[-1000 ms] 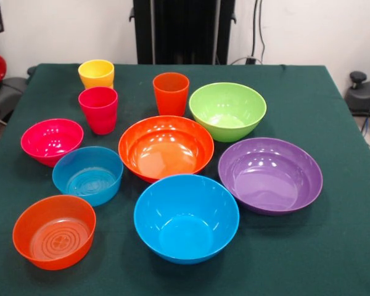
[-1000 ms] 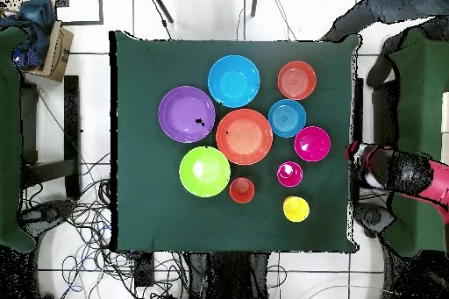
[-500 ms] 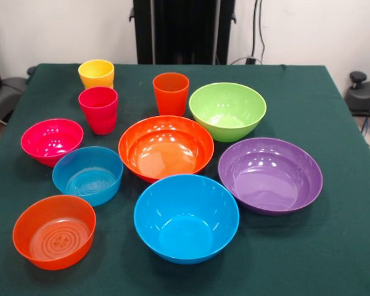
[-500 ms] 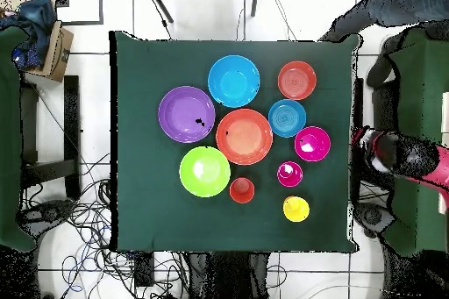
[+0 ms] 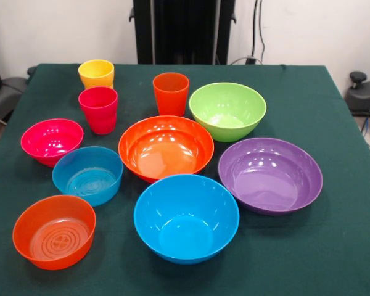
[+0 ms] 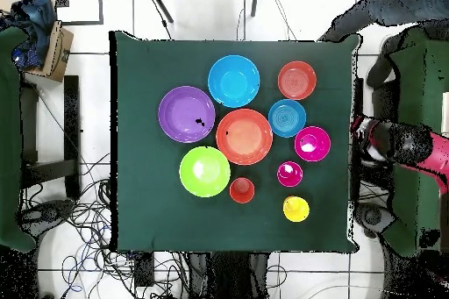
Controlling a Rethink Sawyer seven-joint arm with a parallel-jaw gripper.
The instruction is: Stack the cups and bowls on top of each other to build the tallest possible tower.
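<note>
Green table (image 5: 333, 111), nothing stacked: yellow cup (image 5: 96, 73), red-pink cup (image 5: 99, 109), orange cup (image 5: 171, 93) at back; seven bowls upright, apart: lime (image 5: 227, 111), large orange (image 5: 166, 148), purple (image 5: 270, 175), blue (image 5: 186, 217), magenta (image 5: 52, 141), translucent blue (image 5: 87, 175), translucent orange (image 5: 54, 231)

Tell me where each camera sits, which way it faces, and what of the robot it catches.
Front view: across the table, angled down over the bowls and cups; no part of the robot's arm shows.
Overhead view: above the table, looking straight down; the red and black arm sits beyond its right edge.
Shared: every vessel, turned half round; the yellow cup is top left in front, bottom right overhead.
</note>
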